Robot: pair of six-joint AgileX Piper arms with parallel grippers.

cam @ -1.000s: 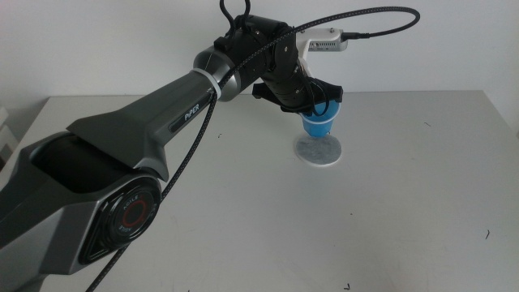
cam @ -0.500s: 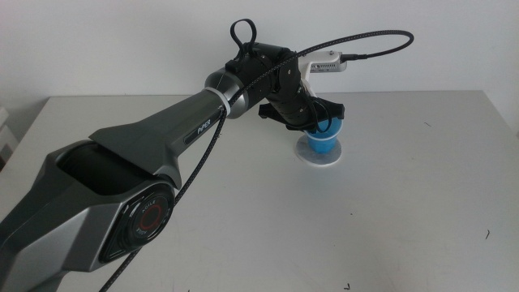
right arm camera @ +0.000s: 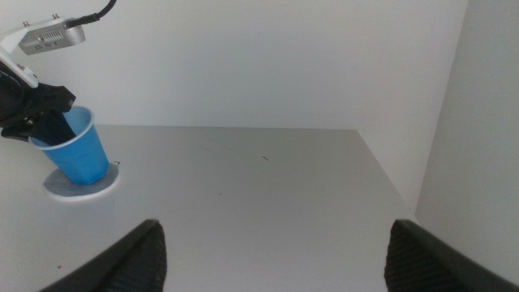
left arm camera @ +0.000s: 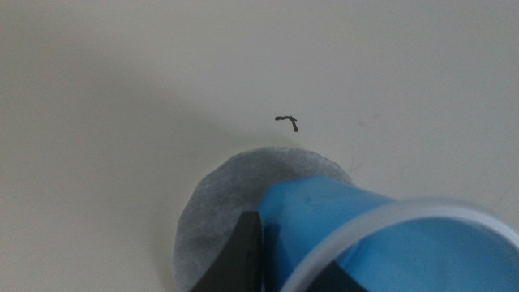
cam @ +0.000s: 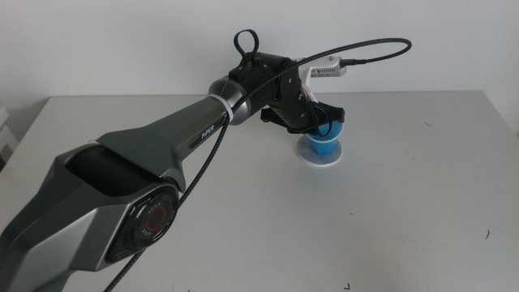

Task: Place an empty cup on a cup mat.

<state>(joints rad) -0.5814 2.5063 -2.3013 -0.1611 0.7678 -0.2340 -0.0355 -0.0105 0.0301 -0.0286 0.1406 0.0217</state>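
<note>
We see the left tool, arm outstretched, gripping the cup's rim on the cup mat. The right tool waits wide apart over the table.

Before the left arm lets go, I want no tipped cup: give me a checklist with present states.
1. Small bright blue paper cup over the flat round grey cup mat: ok.
2. Cup base resting flat on the mat: cannot tell; it looks slightly tilted.
3. Left gripper jaws shut on the cup rim, one jaw inside: ok.
4. Cup empty: cannot tell; the bottom is hidden.
5. Right gripper open, far from the cup: ok.
</note>
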